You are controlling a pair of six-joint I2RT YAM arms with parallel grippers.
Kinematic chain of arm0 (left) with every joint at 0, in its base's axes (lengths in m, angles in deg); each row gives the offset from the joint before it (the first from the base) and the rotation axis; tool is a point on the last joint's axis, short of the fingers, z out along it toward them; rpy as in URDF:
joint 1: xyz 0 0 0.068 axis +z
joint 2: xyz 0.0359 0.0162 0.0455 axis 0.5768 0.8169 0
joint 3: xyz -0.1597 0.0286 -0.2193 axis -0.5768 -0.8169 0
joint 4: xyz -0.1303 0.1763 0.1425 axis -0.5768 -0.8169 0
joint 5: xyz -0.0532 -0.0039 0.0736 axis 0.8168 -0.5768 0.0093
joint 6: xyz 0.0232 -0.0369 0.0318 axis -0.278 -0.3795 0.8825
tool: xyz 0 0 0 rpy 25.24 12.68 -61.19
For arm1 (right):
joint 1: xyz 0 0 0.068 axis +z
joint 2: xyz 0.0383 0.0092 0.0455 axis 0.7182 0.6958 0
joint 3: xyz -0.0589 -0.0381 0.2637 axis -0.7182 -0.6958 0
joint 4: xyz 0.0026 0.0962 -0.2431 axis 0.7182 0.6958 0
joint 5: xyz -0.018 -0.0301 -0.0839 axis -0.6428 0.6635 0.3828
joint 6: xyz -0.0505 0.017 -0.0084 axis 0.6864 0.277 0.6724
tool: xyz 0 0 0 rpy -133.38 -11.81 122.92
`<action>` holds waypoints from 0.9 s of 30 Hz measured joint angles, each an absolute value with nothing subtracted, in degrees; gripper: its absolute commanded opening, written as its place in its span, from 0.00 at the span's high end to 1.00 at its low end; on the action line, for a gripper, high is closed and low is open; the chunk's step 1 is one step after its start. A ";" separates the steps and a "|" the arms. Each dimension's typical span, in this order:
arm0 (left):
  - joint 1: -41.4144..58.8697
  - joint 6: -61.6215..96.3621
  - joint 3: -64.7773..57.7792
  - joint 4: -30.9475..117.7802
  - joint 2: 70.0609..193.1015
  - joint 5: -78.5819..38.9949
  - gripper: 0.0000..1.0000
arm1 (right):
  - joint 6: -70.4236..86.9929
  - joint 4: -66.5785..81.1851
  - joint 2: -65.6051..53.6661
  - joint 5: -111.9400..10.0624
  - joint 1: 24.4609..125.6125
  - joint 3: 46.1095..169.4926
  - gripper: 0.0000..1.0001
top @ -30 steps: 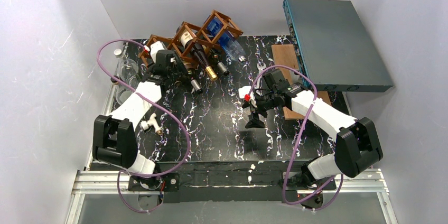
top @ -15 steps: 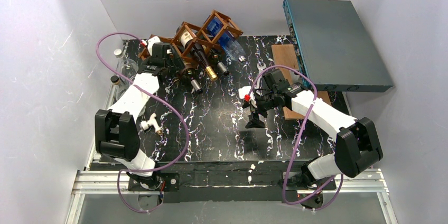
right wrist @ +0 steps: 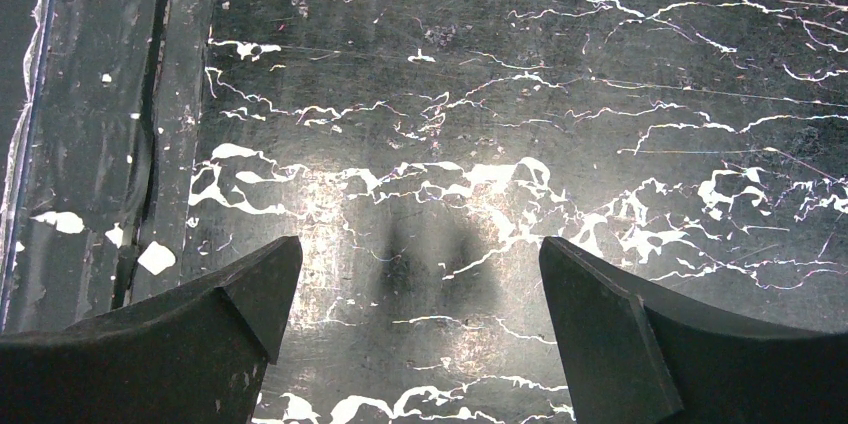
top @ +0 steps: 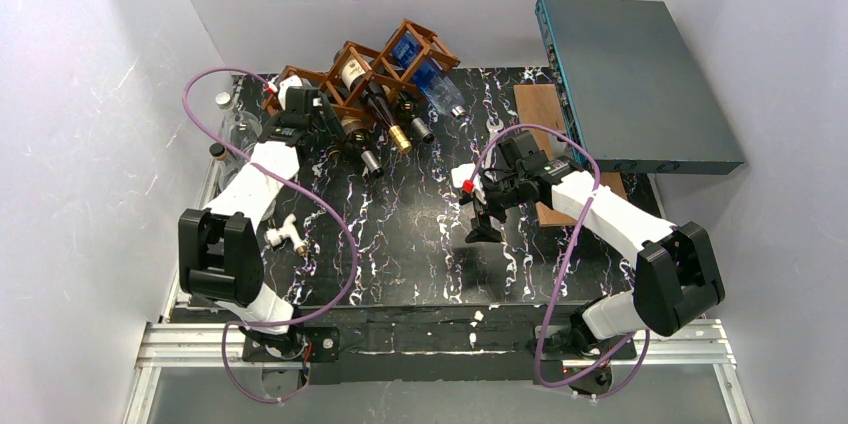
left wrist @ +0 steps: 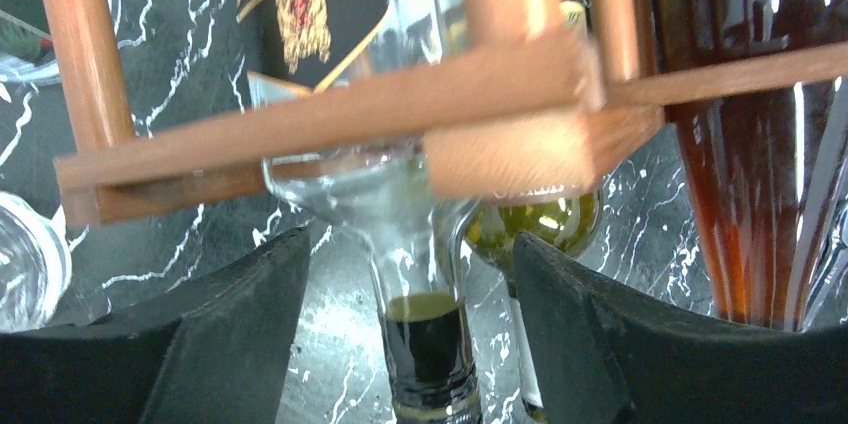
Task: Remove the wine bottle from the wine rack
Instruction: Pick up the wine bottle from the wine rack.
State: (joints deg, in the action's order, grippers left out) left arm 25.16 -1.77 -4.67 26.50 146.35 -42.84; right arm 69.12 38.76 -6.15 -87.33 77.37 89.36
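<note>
Left arm [top: 262, 179] barely moved; left gripper [left wrist: 410, 249] spread astride wine bottle [left wrist: 425, 339] neck.

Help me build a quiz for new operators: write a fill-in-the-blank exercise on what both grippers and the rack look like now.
1. The left gripper is ____, straddling a wine bottle at its neck.
2. The wine rack stands right at the ____ gripper, far from the other.
3. The right gripper is open and holds ____.

Missing words: open; left; nothing.
</note>
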 measured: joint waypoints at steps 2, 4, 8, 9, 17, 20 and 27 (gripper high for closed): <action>24.92 -2.43 -6.24 26.20 145.30 -42.60 0.32 | 69.18 38.78 -6.15 -87.33 77.37 89.36 0.01; 24.42 -3.06 -6.96 26.02 144.66 -42.62 0.37 | 69.27 38.80 -6.15 -87.33 77.37 89.36 0.02; 23.50 -4.50 -7.18 25.89 144.51 -42.62 0.49 | 69.32 39.22 -6.15 -87.31 77.37 89.36 0.02; 23.33 -4.79 -7.29 25.89 144.51 -42.62 0.52 | 69.32 39.35 -6.15 -87.28 77.37 89.36 0.02; 22.67 -7.19 -8.32 25.43 144.36 -44.39 0.97 | 69.38 39.64 -6.15 -87.11 77.37 89.36 0.02; 22.01 -7.96 -9.47 26.40 143.55 -44.87 0.99 | 69.49 39.68 -6.15 -87.09 77.37 89.36 0.02; 18.04 -10.18 -12.45 24.84 140.14 -48.44 1.00 | 69.58 39.72 -6.15 -87.09 77.37 89.36 0.02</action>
